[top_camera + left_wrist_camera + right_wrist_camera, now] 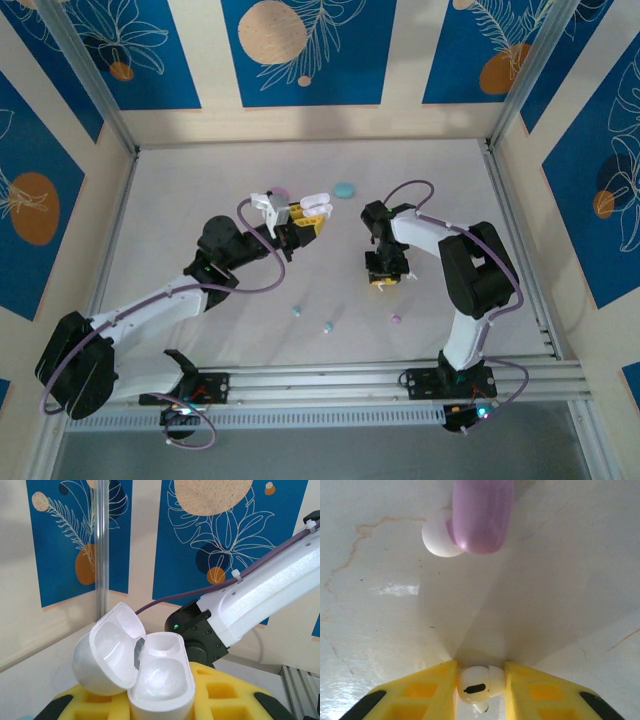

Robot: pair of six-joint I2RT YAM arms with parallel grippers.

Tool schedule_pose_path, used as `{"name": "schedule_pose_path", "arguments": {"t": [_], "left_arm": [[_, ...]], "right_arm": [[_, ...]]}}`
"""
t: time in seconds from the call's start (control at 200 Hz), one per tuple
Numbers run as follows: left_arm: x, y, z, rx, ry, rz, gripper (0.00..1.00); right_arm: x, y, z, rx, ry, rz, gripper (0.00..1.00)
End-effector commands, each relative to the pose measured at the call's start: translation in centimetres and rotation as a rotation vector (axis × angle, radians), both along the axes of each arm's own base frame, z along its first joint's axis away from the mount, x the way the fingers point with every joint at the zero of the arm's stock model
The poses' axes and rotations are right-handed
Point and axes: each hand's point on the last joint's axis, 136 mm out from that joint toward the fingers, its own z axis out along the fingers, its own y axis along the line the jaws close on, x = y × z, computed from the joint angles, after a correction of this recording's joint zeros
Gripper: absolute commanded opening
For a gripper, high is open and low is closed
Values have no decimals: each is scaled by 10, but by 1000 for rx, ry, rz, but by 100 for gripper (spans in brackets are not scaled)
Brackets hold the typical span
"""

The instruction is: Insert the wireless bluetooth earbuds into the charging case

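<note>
My left gripper (305, 216) is shut on a white charging case (161, 680), held above the table with its lid (107, 650) swung open to the left. Both of its wells look empty. My right gripper (382, 283) points down at the table, its yellow fingers (420, 690) shut on a white earbud (479, 684) that touches both pads. Just ahead of it a pink earbud (481, 512) with a white tip lies on the table. Two light blue earbuds (296, 311) (328, 327) and a pink earbud (396, 320) lie on the near part of the table.
A light blue oval case (345, 190) lies beyond the two grippers. The right arm (260, 595) crosses close behind the held case in the left wrist view. Patterned walls and metal posts (95, 85) enclose the white table (200, 180).
</note>
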Motion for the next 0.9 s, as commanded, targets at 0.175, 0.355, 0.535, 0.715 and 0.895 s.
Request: {"name": "schedule_pose_path", "arguments": {"t": [0.175,0.355,0.535,0.715,0.895], "left_arm": [[-1,-2,6,-23,-9,5,13],[7,-6,4,-46,11,25,13],[11,-17,1,-65,5,38,13],[13,-29,1,-65,-59,94,14],[15,-35,5,-66,-122,142,14]], "right_arm": [[31,19,100,171,-310,19,27],[43,41,214,432,-647,17,27],[32,60,312,689,-946,21,27],[15,79,362,859,-1042,51,28],[0,109,377,950,-1052,133,28]]}}
